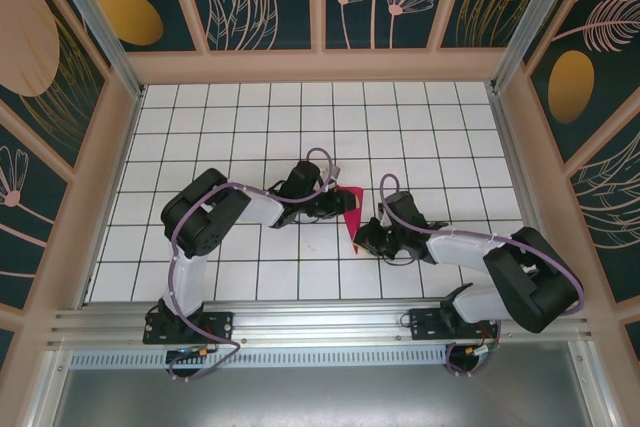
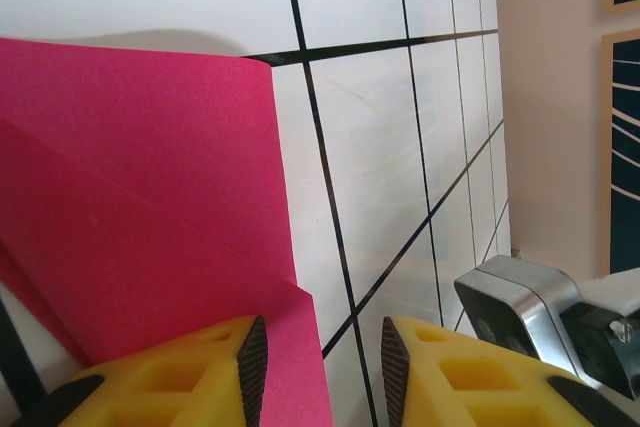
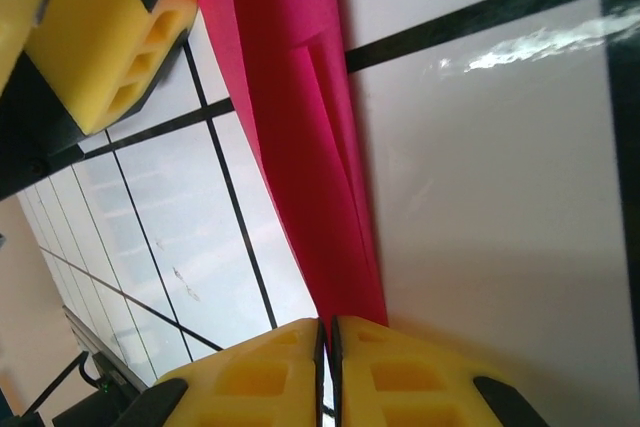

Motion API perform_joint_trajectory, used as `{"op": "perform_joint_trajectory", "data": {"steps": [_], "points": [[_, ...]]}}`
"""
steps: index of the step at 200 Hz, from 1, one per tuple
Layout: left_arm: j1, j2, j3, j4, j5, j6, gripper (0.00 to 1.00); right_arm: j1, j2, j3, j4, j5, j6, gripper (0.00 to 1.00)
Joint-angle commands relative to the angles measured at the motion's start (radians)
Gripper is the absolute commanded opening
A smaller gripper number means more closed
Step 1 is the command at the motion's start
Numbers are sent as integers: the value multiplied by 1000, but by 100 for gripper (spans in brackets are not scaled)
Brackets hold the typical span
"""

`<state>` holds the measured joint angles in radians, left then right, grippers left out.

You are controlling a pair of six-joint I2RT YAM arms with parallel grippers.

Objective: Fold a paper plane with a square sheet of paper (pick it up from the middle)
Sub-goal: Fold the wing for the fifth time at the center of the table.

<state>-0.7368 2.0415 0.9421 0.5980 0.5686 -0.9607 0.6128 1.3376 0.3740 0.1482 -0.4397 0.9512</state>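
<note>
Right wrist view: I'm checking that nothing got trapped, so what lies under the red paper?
The white tiled table borders the folded paper on both sides; the patch directly beneath is covered, so unknown. Its narrow end runs into the shut right gripper, hiding the tip.

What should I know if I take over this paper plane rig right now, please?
Left fingers: open, with an edge of the paper in the gap, not clamped.
Right fingers: shut, apparently on the paper's narrow tip.
Paper: mid-table, between the two arms, folded into a long pointed shape with layered creases.
Done: several folds.
Left: probably the final folds. I cannot tell whether the wings are formed, so check before releasing.
</note>
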Motion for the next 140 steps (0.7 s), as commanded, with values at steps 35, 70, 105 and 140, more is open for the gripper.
{"op": "perform_joint_trajectory", "data": {"steps": [35,70,105,140], "points": [[-3,40,11,-48,-15,25,38,18,49,-13,-41,17,12,3],[-1,38,14,-55,-17,25,37,25,69,-45,-10,14,38,3],[-2,38,11,-58,-17,29,37,9,13,-44,-24,21,52,7],[-2,39,14,-63,-22,29,37,7,-52,-22,-53,22,27,14]]}}
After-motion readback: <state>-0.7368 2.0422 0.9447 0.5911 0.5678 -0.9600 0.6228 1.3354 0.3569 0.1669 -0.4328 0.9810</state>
